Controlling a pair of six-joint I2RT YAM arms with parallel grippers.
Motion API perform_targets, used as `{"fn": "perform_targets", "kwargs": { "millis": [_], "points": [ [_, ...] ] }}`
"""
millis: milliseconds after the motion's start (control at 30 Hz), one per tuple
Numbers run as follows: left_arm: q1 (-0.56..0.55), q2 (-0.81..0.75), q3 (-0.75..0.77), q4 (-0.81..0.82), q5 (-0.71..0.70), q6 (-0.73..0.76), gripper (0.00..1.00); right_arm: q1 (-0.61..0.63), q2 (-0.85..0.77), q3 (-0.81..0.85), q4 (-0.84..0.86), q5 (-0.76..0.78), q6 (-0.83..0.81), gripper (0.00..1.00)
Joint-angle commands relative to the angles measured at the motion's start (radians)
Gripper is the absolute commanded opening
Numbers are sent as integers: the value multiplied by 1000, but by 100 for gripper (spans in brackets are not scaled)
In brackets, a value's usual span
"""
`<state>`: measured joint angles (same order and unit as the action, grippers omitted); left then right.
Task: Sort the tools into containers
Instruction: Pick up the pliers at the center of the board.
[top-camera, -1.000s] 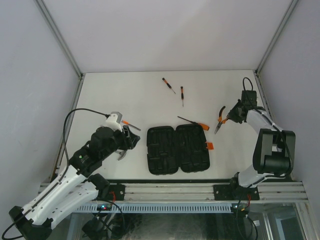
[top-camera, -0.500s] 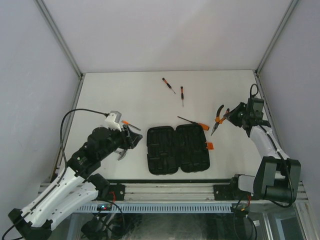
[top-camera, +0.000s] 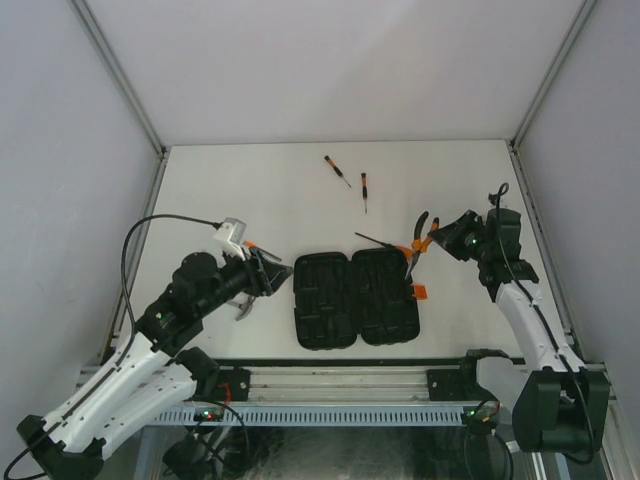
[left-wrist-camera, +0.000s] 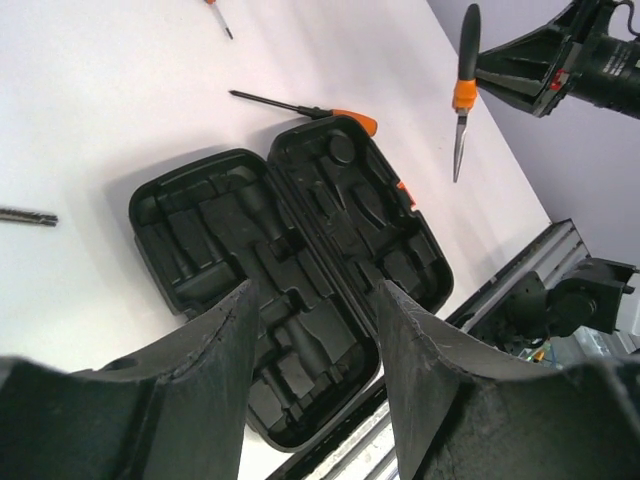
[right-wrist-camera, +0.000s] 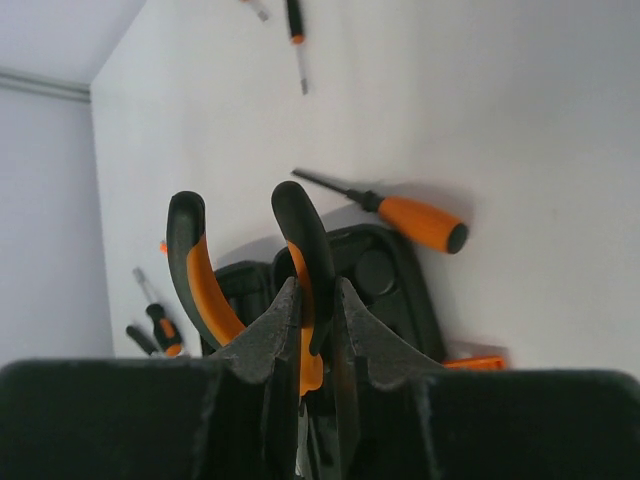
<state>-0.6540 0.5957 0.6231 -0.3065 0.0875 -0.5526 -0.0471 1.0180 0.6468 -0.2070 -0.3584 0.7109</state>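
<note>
Your left arm (top-camera: 130, 375) and right arm (top-camera: 525, 310) wear white shells between black joints, each trailing a thin black cable (top-camera: 131, 243). A small white box (top-camera: 231, 236) sits at the left wrist. The left claw (left-wrist-camera: 315, 335) and right claw (right-wrist-camera: 314, 300) have matte black, rough-grained fingers (left-wrist-camera: 215, 350).

This is a robotics lab test cell, not a lived-in room. A bare white table (top-camera: 250, 200) is boxed in by plain pale panels on the left (top-camera: 60, 200), far (top-camera: 330, 60) and right (top-camera: 600, 150) sides, joined at the far corners by slanting metal posts (top-camera: 115, 75). Along the near edge runs an aluminium rail (top-camera: 350, 382), and two white-and-black robot arms, left (top-camera: 110, 385) and right (top-camera: 530, 320), are bolted to it. A loose black cable (top-camera: 165, 218) loops over the left arm.
</note>
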Motion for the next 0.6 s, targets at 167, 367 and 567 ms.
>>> {"fn": "perform_targets", "kwargs": {
  "millis": [167, 367, 567],
  "points": [
    [5, 10, -29, 155, 108, -32, 55, 163, -81, -72, 200, -23, 143, 0],
    [5, 47, -53, 252, 193, -65, 55, 286, -101, -107, 268, 43, 210, 0],
    [5, 97, -61, 325, 243, -80, 58, 390, -112, -113, 314, 124, 315, 0]
  ]
}}
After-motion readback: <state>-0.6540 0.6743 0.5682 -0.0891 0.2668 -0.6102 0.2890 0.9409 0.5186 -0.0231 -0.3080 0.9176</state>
